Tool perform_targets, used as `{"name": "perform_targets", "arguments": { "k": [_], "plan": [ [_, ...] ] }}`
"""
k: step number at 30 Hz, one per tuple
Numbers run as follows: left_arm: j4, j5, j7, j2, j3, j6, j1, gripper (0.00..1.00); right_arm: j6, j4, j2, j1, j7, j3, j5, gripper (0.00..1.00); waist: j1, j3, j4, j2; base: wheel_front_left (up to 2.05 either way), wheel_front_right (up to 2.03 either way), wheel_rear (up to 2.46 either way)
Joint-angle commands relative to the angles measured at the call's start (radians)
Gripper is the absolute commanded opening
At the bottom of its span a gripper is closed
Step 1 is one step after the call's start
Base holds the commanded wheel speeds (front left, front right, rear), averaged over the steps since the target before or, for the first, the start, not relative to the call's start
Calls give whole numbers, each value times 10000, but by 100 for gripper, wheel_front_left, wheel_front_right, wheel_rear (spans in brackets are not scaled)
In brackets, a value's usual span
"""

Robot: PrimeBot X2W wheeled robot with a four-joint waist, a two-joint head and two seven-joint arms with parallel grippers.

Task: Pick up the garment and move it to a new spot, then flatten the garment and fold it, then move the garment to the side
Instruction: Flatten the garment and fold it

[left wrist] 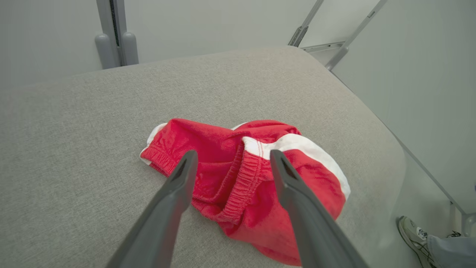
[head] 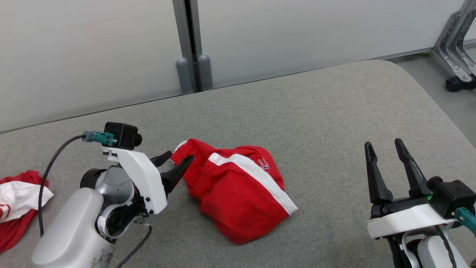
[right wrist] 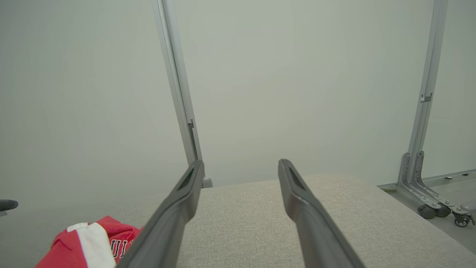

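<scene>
Left pincer (head: 180, 155) agape at garment (head: 238, 193)

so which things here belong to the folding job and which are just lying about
Job: red garment with white stripe; left end effector, open at its edge; right end effector, open; grey table.
Lying about: second red-and-white garment at far left; person's shoe; wheeled frame.
</scene>
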Motion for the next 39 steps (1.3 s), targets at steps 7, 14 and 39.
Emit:
{"name": "perform_targets", "arguments": {
  "k": [7,14,39],
  "plan": [
    [716,-1944,2836,541,-498,-101,-1375,100,15,-154,65,-496,-51,34,35,100,0,775,-591,-1,0,0,0],
    [1286,-2621,3832,726,-925,-94,-2210,100,15,-182,216,-778,-51,-3,43,100,0,1259,-934,-1,0,0,0],
    [-675,-5213,4710,1595,-1835,-96,-1696,0,15,73,140,-394,-51,-109,-99,100,0,527,435,-1,0,0,0]
  ]
}}
